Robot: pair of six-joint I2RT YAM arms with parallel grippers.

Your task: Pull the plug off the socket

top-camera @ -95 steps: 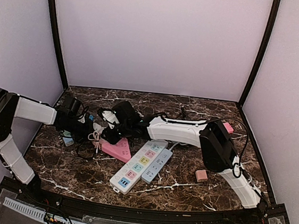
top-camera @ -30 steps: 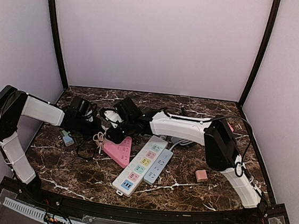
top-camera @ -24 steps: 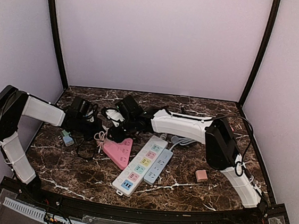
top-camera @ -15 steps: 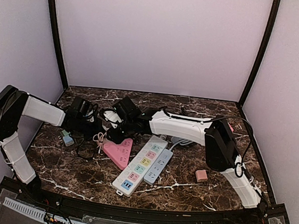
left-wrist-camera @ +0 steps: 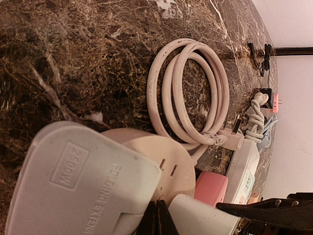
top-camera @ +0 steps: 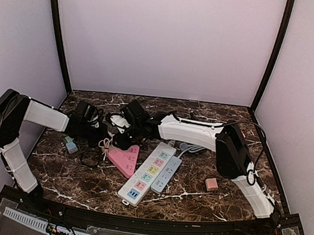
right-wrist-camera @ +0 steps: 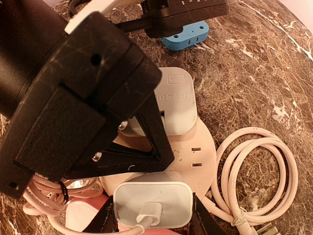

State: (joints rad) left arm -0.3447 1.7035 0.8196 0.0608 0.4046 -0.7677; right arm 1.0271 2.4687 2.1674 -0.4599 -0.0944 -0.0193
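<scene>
A round beige socket (right-wrist-camera: 203, 159) lies on the marble table with a white plug (right-wrist-camera: 152, 203) seated in its right side. My right gripper (right-wrist-camera: 151, 218) is shut on that plug, one black finger (right-wrist-camera: 103, 221) on each flank. A second, larger white folding plug (right-wrist-camera: 178, 105) sits in the left side of the socket (left-wrist-camera: 164, 159). My left gripper (left-wrist-camera: 157, 218) is shut, its tips pressed down on the socket's face between the two plugs. In the top view both grippers meet at the left middle of the table, left gripper (top-camera: 106, 134) beside right gripper (top-camera: 123, 135), hiding the socket.
A coiled white cable (left-wrist-camera: 190, 93) lies just beyond the socket. A pink, a white and a pale blue power strip lie toward the near side. A blue adapter (top-camera: 71, 145) is at the left, a small pink block (top-camera: 211, 184) at the right.
Since the earliest frame the left arm has moved in toward the right gripper and the strips have shifted slightly. Over the last second both arms stay almost still.
</scene>
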